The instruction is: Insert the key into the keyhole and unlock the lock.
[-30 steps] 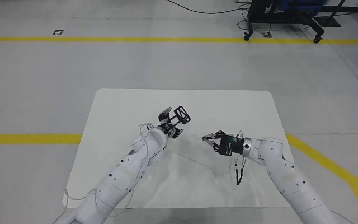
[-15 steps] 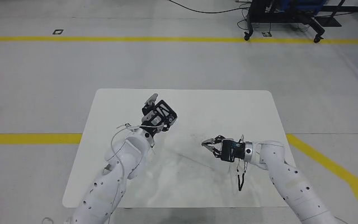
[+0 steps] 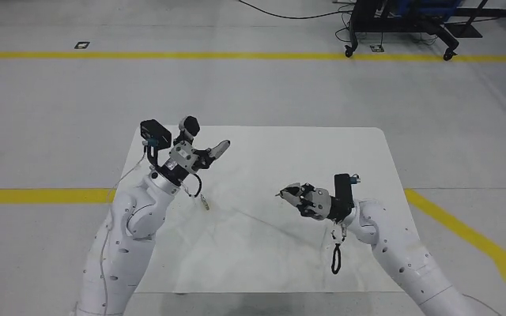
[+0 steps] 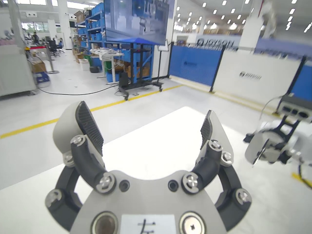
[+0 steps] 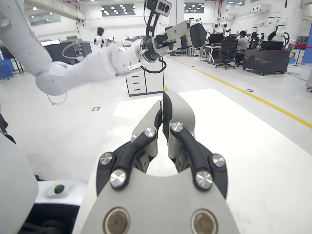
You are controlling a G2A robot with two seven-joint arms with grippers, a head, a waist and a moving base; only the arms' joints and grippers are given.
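White surface (image 3: pixel 316 150) w/ robot's left hand (image 3: pixel 204 136) over its far-left corner area, fingers (image 3: pixel 220 147) spread wide apart, & right hand (image 3: pixel 283 193) approx. mid-surface, right of centre, fingers pinched together, pointing toward the left side; yellow lines (image 3: pixel 237 55) on floor around.

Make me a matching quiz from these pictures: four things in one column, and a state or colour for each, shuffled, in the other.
Things:
1. left tool
2. right tool
3. table
4. floor line

States or colours:
A. yellow
B. shut
C. white
D. open

Pairs: 1-D, 2-B, 3-C, 4-A.
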